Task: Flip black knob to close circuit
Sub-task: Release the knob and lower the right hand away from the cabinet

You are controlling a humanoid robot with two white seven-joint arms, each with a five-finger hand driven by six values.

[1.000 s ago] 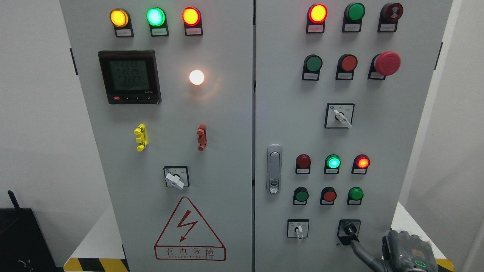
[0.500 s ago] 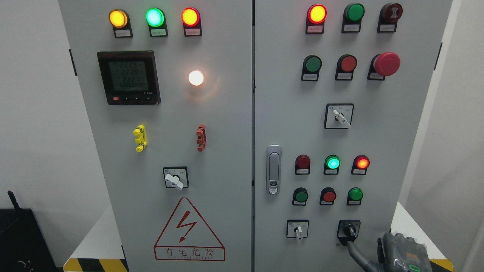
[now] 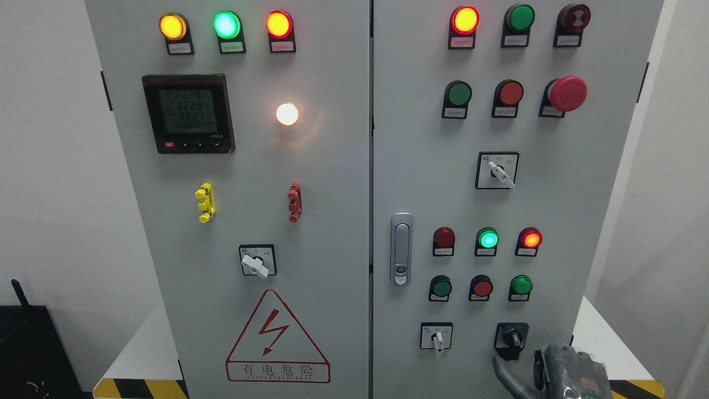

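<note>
the black knob [image 3: 512, 337] looks stiff and small (pinch its raised bar), though i cannot tell the right hand's [image 3: 559, 374] grip.

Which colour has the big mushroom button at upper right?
Red mushroom button, clearest in the head view.

Bare panel [image 3: 554, 266] right of black knob [image 3: 512, 337]: open approach. Left crowded: white switch [image 3: 437, 338], 3 buttons [image 3: 482, 287] just above. Right hand [image 3: 559, 371] below knob.
</note>
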